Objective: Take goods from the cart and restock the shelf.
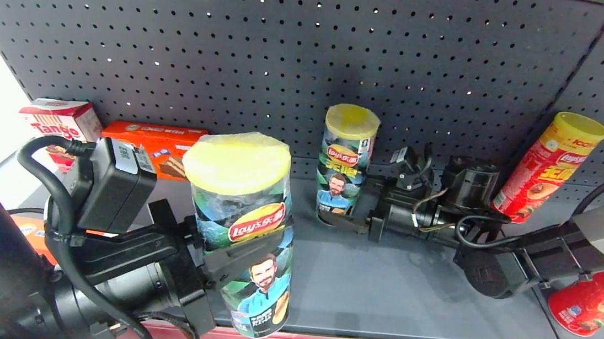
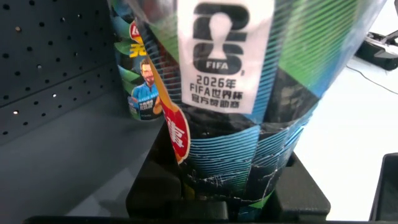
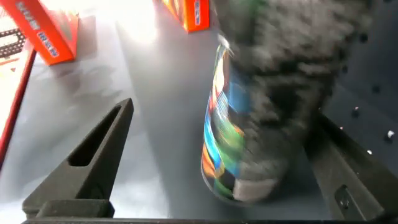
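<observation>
L gripper (image 1: 237, 263) clamped on green-blue chip can (image 1: 244, 222), upright over the shelf's (image 1: 406, 290) near edge, left of centre. R gripper (image 3: 221, 124) spread wide around 2nd can (image 1: 346, 162), which stands far back by the pegboard (image 1: 291, 52).

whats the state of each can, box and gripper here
held green chip can: upright, lid on
left gripper: shut on it
standing green chip can: upright on shelf, lid on
right gripper: open, astride that can
back red chip can: upright, lid on
front red chip can: upright
orange box: lying flat
red and white box: upright
</observation>
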